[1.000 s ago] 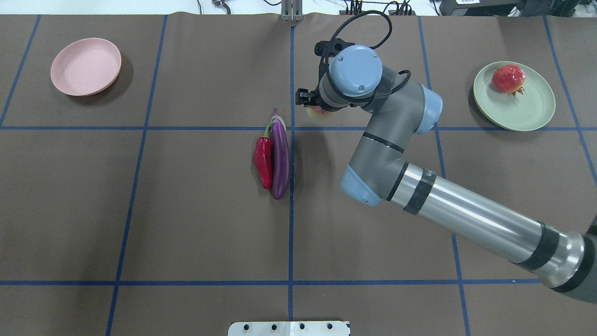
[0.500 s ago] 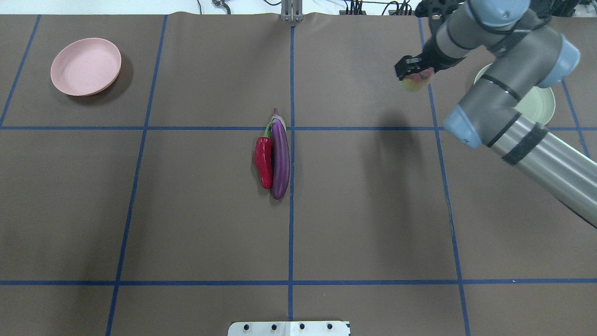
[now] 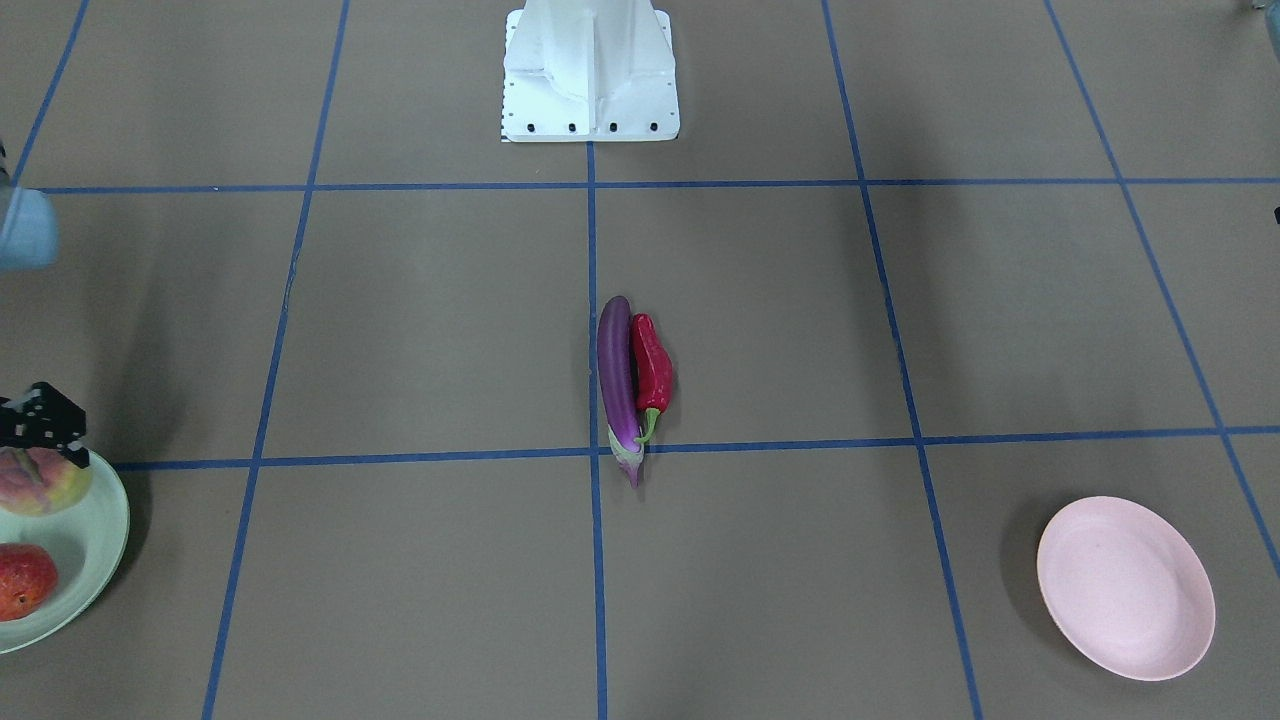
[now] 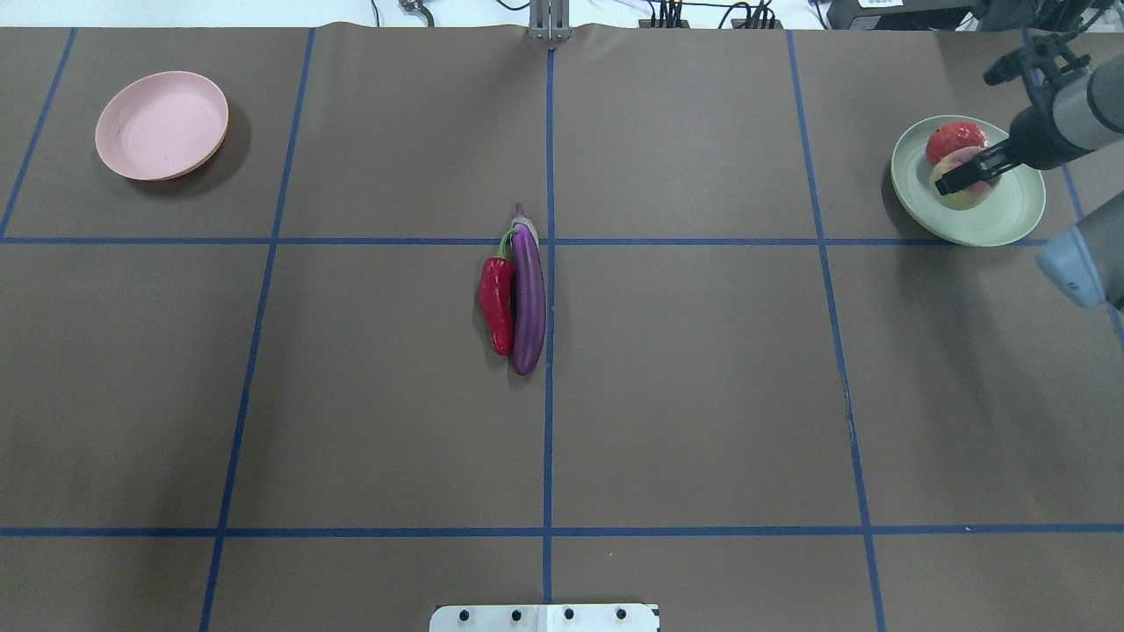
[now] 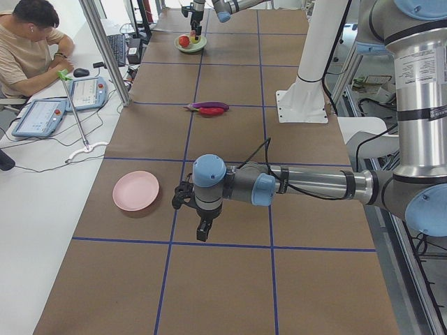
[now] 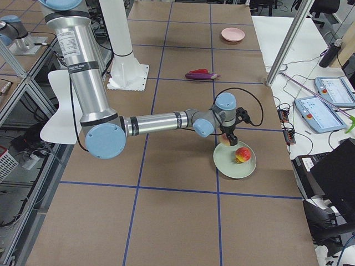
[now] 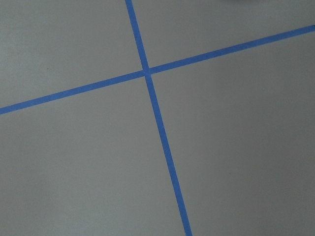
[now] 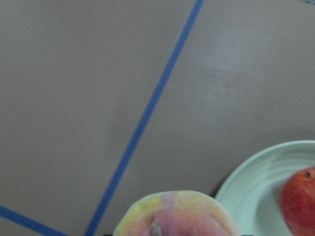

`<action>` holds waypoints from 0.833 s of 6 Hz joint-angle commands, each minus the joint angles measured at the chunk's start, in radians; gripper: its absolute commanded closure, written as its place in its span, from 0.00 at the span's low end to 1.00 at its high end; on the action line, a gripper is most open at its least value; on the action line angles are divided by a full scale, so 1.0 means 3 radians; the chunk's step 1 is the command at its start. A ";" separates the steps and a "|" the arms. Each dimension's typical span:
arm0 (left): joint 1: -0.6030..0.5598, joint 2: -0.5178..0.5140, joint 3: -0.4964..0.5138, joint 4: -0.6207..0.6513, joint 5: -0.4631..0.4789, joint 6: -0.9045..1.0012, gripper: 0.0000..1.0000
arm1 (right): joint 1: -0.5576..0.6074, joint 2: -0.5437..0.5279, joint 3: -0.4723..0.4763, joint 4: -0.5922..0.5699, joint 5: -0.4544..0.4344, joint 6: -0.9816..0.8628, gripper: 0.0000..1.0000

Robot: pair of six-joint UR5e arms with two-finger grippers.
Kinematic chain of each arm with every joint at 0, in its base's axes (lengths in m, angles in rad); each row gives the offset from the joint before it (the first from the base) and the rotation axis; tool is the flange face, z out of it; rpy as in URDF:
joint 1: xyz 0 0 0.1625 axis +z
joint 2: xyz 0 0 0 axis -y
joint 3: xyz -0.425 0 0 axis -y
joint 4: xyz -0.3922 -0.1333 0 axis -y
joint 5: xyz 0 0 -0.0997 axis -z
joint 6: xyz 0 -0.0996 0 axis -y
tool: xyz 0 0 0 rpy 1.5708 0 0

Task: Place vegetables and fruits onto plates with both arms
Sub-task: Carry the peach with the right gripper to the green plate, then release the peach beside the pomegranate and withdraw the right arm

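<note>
Front: eggplant (image 3: 617,385) lies fore-aft, cap pointing away from pedestal (image 3: 590,80), pepper (image 3: 652,372) touching it, parallel.
Overhead: I see right gripper (image 4: 961,175) jaws clamped on peach (image 4: 966,196) over mint plate (image 4: 1010,215).
Left side: left gripper (image 5: 202,232) jaws, can't tell.

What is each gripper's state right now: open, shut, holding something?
Left gripper: cannot be told; it shows only in the side view.
Right gripper: jaws closed on the peach.

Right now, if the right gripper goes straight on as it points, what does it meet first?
Probably the green plate: the right gripper holds the peach over it, beside the pomegranate. Height unclear.
</note>
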 commanded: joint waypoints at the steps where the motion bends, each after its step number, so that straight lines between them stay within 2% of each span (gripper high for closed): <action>1: 0.0000 -0.0007 -0.0004 -0.0005 0.0000 0.0000 0.00 | 0.0112 -0.0158 -0.0144 0.0044 0.0037 -0.0183 0.01; 2: 0.0000 -0.0007 -0.0004 -0.0015 0.0005 0.0000 0.00 | 0.0133 -0.0117 -0.0129 0.0044 0.0052 0.0071 0.00; 3: 0.0000 -0.0022 -0.0004 -0.0248 0.0000 -0.0041 0.00 | 0.0295 -0.0021 -0.0113 -0.0037 0.0300 0.0109 0.00; 4: -0.0005 -0.0043 -0.0014 -0.0362 0.0005 -0.0041 0.00 | 0.0539 0.0097 -0.0093 -0.0377 0.0571 0.0094 0.00; 5: -0.0005 -0.0215 -0.0009 -0.0378 0.0010 -0.0041 0.00 | 0.0760 0.0062 0.0004 -0.0583 0.0604 0.0084 0.00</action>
